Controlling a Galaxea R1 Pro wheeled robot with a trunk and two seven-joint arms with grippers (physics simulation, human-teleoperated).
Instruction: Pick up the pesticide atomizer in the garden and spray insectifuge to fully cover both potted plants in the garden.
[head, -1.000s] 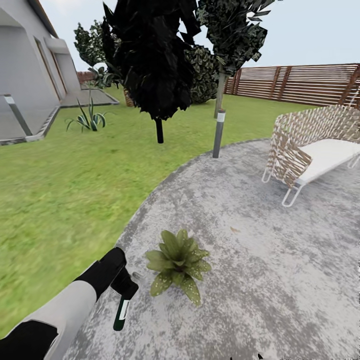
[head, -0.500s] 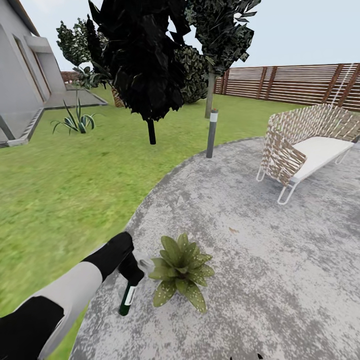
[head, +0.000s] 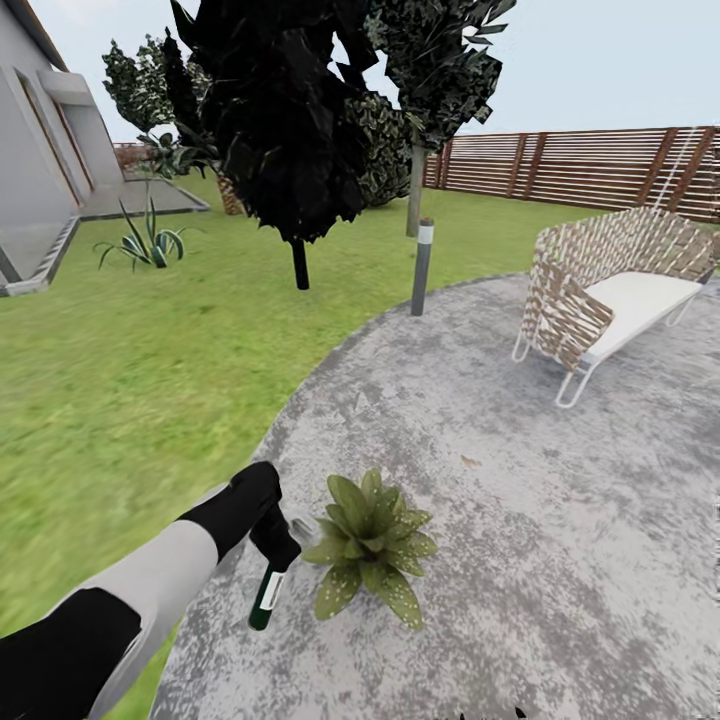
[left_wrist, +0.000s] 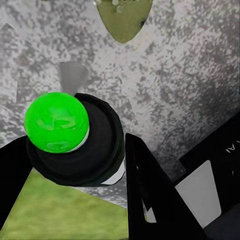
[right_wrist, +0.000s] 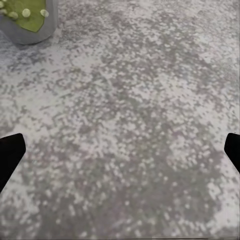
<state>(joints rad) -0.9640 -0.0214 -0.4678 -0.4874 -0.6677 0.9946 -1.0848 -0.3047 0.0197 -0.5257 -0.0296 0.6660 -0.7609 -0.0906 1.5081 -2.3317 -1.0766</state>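
My left gripper (head: 274, 540) is shut on the pesticide atomizer (head: 267, 597), a slim dark green bottle with a white label that hangs tilted below the fingers. Its pale spray head points toward the broad, pale-speckled potted plant (head: 370, 545) on the grey patio of the garden, just to the bottle's right. In the left wrist view the atomizer (left_wrist: 56, 121) sits between the black fingers (left_wrist: 150, 195), with a speckled leaf (left_wrist: 122, 17) beyond it. My right gripper (right_wrist: 120, 155) is open over bare paving, with a leaf over a grey pot (right_wrist: 30, 27) at the frame's corner.
The lawn (head: 130, 380) borders the round patio (head: 520, 500) on the left. A grey bollard lamp (head: 422, 268), a dark tree (head: 290, 130) and a wicker bench (head: 600, 300) stand farther off. A slat fence (head: 600, 165) closes the back; an agave (head: 145, 240) grows by the house (head: 40, 150).
The head view has swung slightly, shifting the scene leftward. My left arm has carried the atomizer a little higher and closer to the speckled plant.
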